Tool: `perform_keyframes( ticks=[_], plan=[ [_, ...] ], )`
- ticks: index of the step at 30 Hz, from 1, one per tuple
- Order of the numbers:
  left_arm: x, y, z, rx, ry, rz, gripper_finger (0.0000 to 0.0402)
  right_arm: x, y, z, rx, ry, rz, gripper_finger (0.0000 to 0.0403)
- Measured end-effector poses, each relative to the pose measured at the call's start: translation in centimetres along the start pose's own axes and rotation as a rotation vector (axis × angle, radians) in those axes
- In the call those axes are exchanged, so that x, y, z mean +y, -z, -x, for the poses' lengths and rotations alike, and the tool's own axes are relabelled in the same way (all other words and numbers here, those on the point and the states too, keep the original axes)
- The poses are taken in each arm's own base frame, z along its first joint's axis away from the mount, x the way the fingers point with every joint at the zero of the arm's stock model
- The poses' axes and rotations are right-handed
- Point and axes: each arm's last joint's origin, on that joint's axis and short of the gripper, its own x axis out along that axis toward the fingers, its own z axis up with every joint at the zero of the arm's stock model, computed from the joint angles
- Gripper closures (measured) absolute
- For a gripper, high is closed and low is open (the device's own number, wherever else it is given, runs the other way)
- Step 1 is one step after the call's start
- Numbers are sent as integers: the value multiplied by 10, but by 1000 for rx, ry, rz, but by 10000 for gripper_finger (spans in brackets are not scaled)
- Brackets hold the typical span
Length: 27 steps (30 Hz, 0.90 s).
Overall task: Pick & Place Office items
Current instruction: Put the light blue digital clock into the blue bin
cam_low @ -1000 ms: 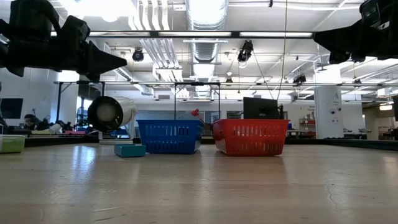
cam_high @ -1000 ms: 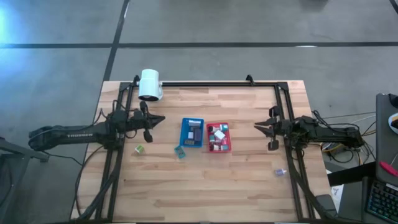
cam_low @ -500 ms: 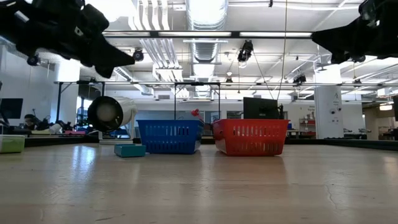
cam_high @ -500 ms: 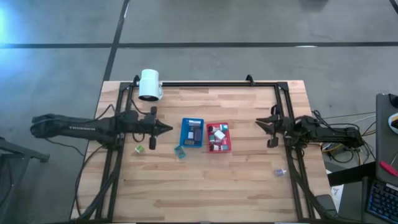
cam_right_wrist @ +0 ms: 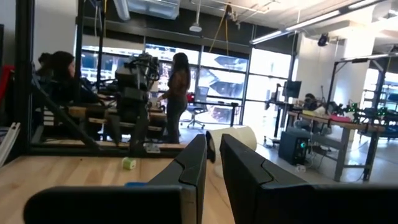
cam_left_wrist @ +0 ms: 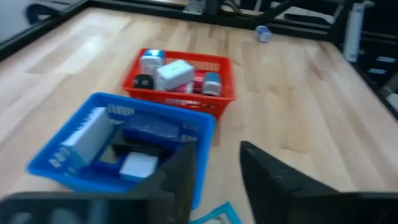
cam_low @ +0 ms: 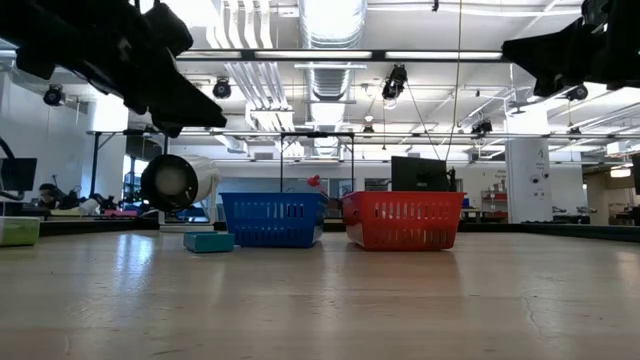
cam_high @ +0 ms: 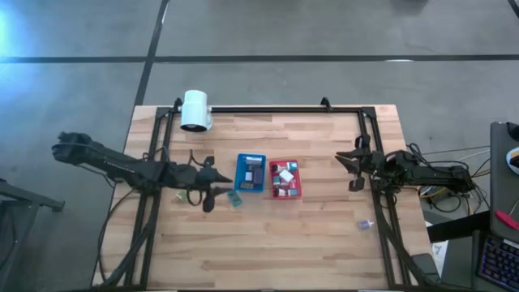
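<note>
Office items fill two trays at the table's middle: the blue tray (cam_high: 250, 173) holds white, black and dark blue blocks, the red tray (cam_high: 285, 179) several small pieces. A teal item (cam_high: 235, 199) lies flat just near of the blue tray. A green item (cam_low: 18, 231) lies at the left, and a small bluish one (cam_high: 365, 225) near the right rail. My left gripper (cam_high: 229, 180) hangs above the table beside the blue tray's left side, open and empty (cam_left_wrist: 219, 168). My right gripper (cam_high: 337, 158) waits at the right, its fingers a narrow slit apart (cam_right_wrist: 213, 149), empty.
A white cylindrical lamp head (cam_high: 195, 110) lies at the far left. Black frame rails (cam_high: 268, 109) run along the far edge and down both sides. Bare wood lies along the near half of the table (cam_high: 276, 251). People stand in the room beyond the table.
My left gripper has swung from near the lamp head toward the table's near edge and slightly right, ending next to the blue tray above the teal item, and has tipped its fingers downward. The items and trays have stayed where they were.
</note>
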Motion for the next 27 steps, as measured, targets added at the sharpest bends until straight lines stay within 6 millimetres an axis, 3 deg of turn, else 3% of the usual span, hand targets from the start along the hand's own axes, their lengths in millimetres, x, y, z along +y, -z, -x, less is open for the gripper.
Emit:
perform_keyframes(
  ticks=[9,15,21,27],
  plan=[
    [-14,10,0,50,58,56,100,0,-2,0,-15,2,0,360],
    [-13,26,-5,170,-11,164,13,0,-2,0,-16,2,-3,360],
    [-12,40,-17,263,-81,177,13,0,-2,0,-17,2,-3,360],
    [-15,39,-36,300,-158,190,14,0,-2,0,-15,2,-1,360]
  ],
)
